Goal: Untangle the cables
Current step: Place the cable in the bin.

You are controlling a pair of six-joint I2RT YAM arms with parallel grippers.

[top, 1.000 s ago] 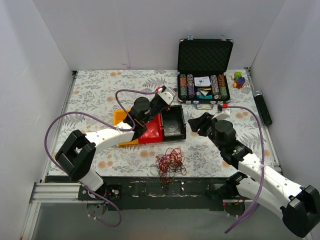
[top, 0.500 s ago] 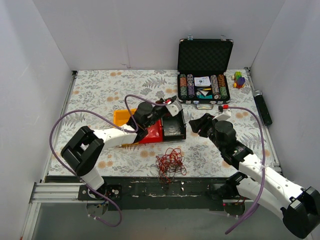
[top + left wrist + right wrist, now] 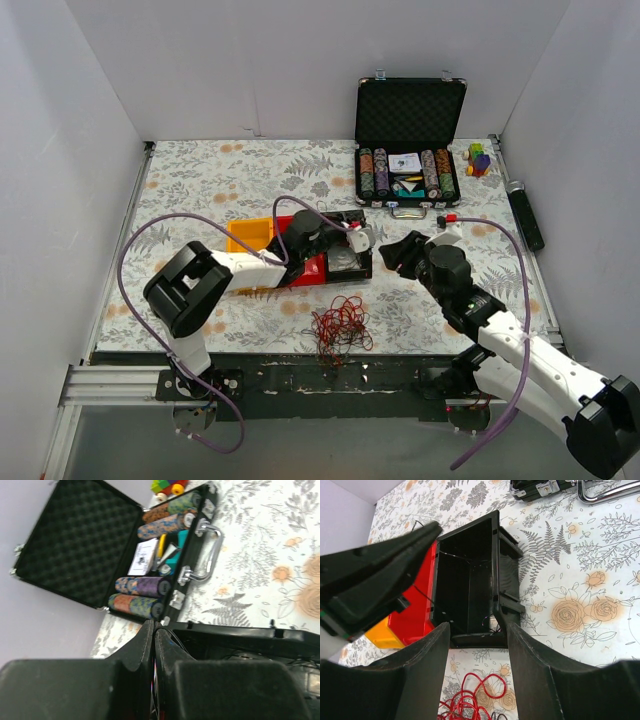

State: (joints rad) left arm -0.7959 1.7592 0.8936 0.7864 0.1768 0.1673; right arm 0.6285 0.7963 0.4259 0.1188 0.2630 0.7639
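Observation:
The cables [image 3: 340,325] lie as a dark red tangle with a few black strands on the table near its front edge. They also show at the bottom of the right wrist view [image 3: 470,705]. Thin dark strands lie inside the black bin [image 3: 470,580]. My left gripper [image 3: 358,236] hovers over the black bin [image 3: 350,255]. In the left wrist view it [image 3: 153,630] is shut, with a hair-thin black strand running out from between its tips. My right gripper [image 3: 400,250] is open and empty [image 3: 477,630], just right of the black bin.
A red bin [image 3: 305,268] and a yellow bin [image 3: 245,235] sit left of the black one. An open black case of poker chips [image 3: 410,150] stands at the back right, with a small coloured toy [image 3: 480,158] and a black cylinder [image 3: 527,215] beside it.
My left gripper has moved lower above the black bin. The right arm has barely moved. The red tangle has not moved.

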